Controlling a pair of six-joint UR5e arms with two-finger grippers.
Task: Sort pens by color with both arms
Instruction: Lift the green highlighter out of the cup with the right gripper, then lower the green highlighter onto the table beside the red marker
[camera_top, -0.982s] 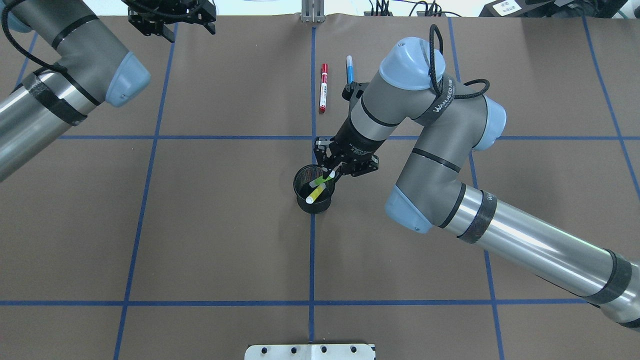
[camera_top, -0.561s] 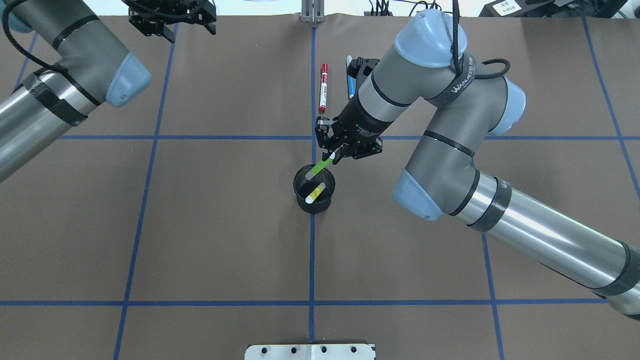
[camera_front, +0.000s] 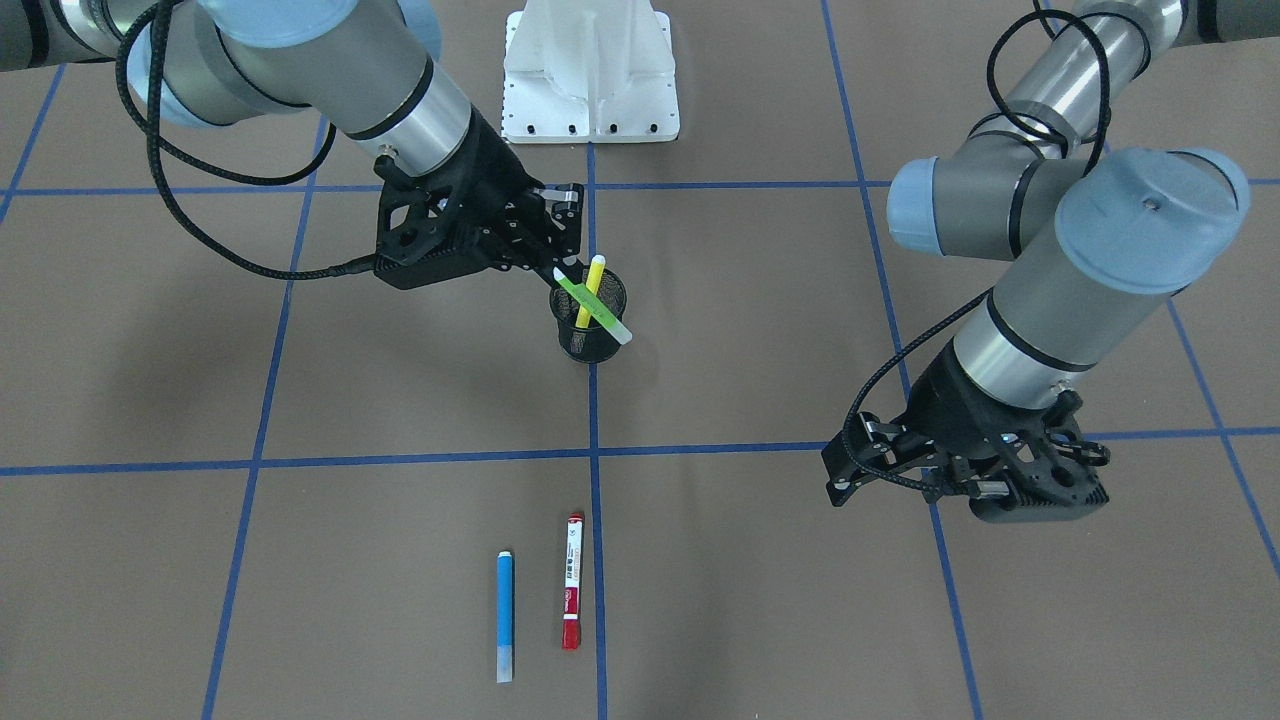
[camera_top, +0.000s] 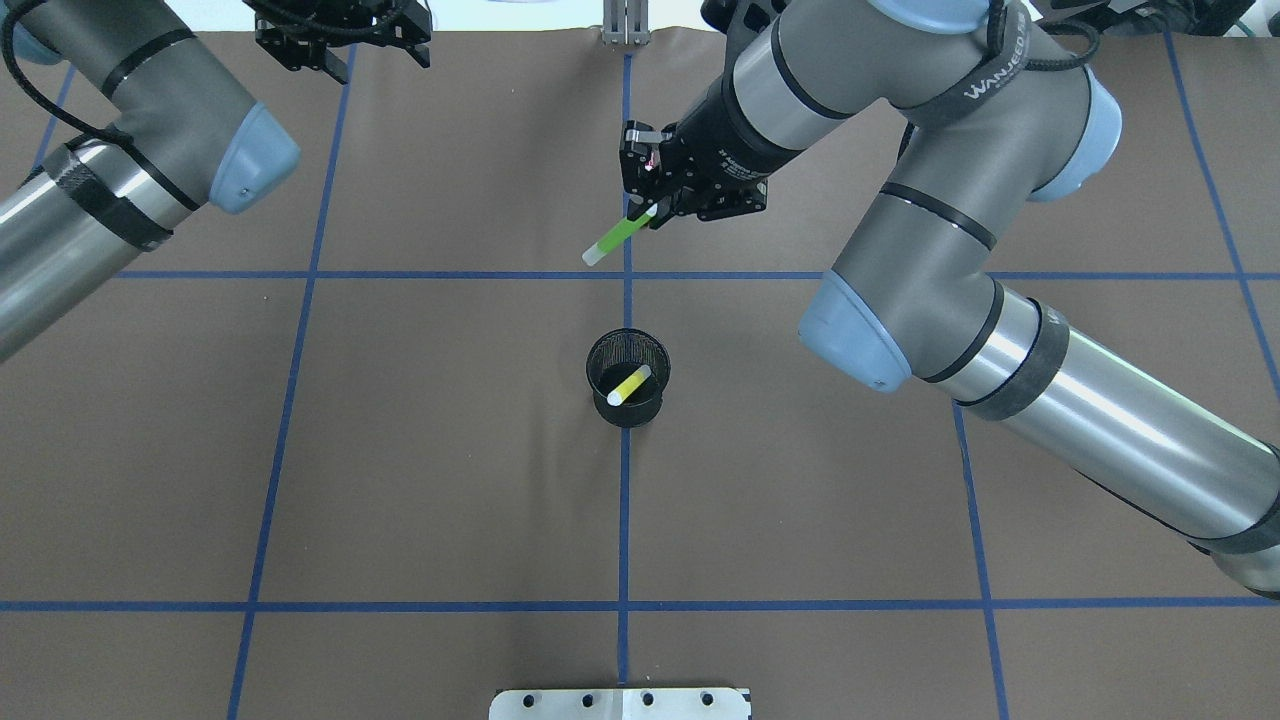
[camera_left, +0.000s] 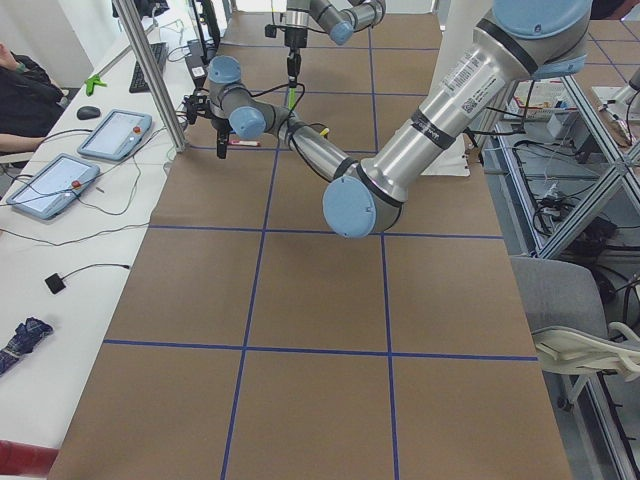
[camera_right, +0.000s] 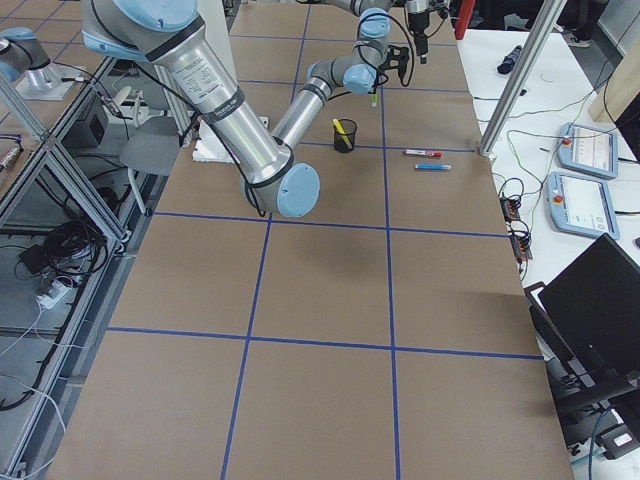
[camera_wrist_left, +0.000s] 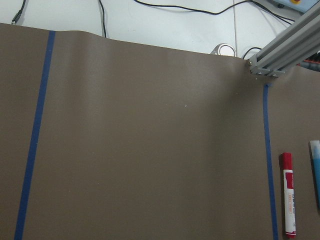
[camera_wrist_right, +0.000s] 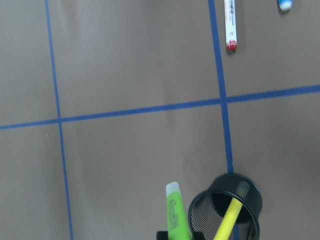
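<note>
**Right end effector (camera_top: 652, 208): green pen (camera_top: 612, 240) out of cup (camera_top: 640, 412)**

I've got it clamped on the pen, which stood in the cup a second ago and now hangs over the counter (camera_top: 450, 450). The yellow pen (camera_top: 628, 385) is left inside.

White capitals reading roughly "WANJEED" run along the black strap (camera_top: 985, 78) round the right arm (camera_top: 1100, 400), beyond the mesh cup (camera_top: 627, 378) from the robot. Print on the red pen (camera_front: 572, 581), also beyond the cup, and the green pen (camera_wrist_right: 176, 215) is too small to read
</note>
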